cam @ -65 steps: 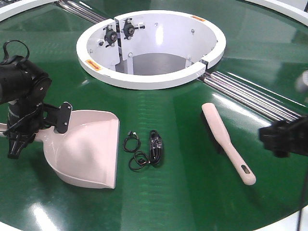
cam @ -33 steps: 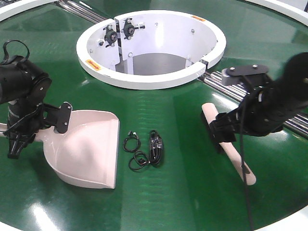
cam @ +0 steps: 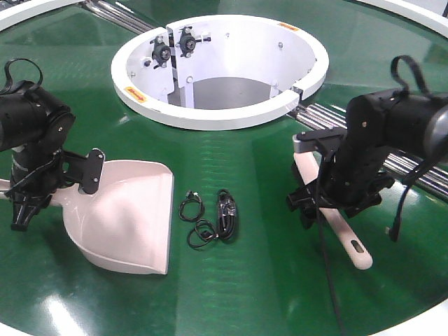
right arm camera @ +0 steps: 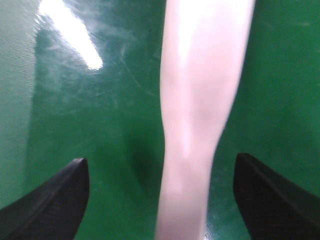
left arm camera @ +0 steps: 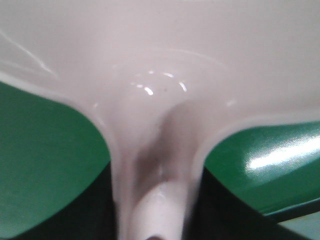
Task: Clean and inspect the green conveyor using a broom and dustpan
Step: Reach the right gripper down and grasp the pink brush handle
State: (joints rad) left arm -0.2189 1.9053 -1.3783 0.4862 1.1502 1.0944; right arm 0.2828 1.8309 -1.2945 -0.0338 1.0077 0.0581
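Overhead, right pincer [right arm camera: 160, 162] (spread wide, empty) straddles the broom [right arm camera: 200, 75]; left pincer [cam: 29, 199] grips the dustpan [cam: 126, 217].

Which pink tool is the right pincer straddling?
The broom, the slim one on the right; the open right pincer straddles its handle. The wide dustpan is left.

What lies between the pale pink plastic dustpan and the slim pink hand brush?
A small black tangled cable on bare green conveyor belt, apart from both; the front-facing view shows it.
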